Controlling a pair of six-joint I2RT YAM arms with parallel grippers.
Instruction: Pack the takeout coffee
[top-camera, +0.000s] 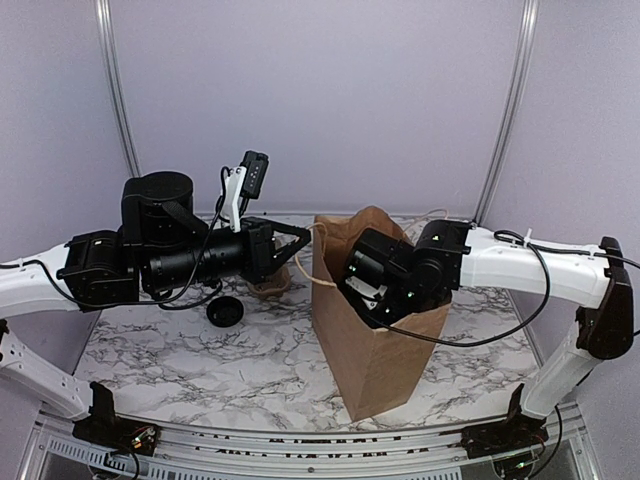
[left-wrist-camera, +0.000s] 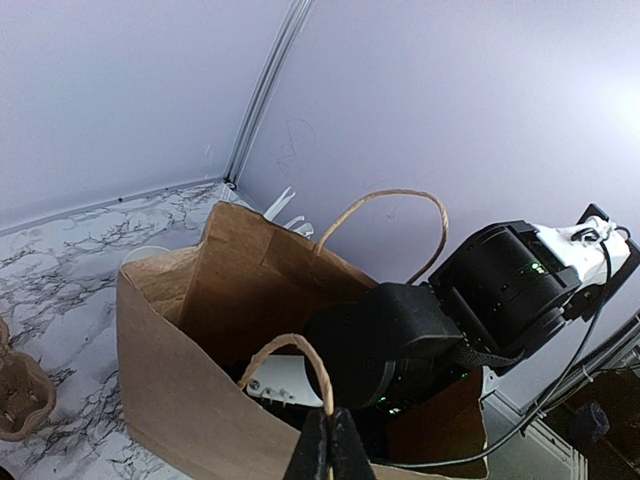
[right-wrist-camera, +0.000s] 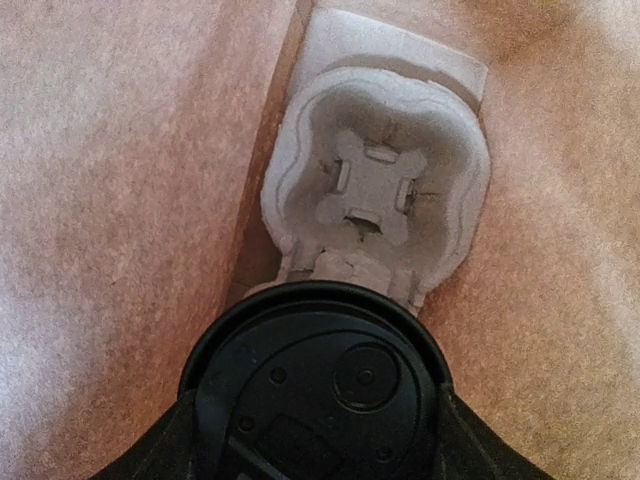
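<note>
A brown paper bag (top-camera: 375, 350) stands upright on the marble table. My left gripper (left-wrist-camera: 330, 428) is shut on the bag's near twine handle (left-wrist-camera: 300, 348), holding it up. My right arm's wrist (top-camera: 390, 275) reaches down into the bag's mouth, so the right gripper is hidden in the top view. In the right wrist view the takeout coffee's black lid (right-wrist-camera: 320, 375) sits between the right fingers (right-wrist-camera: 150, 455), and my right gripper (right-wrist-camera: 315, 440) is shut on it. The cup body is hidden under the lid. Below it, a grey pulp cup carrier (right-wrist-camera: 375, 190) lies on the bag's floor.
A loose black lid (top-camera: 225, 312) lies on the table left of the bag. A brown pulp carrier (top-camera: 270, 282) sits just behind it, under my left arm. Grey walls close the back and sides. The bag's paper walls (right-wrist-camera: 100, 200) stand close around the right gripper.
</note>
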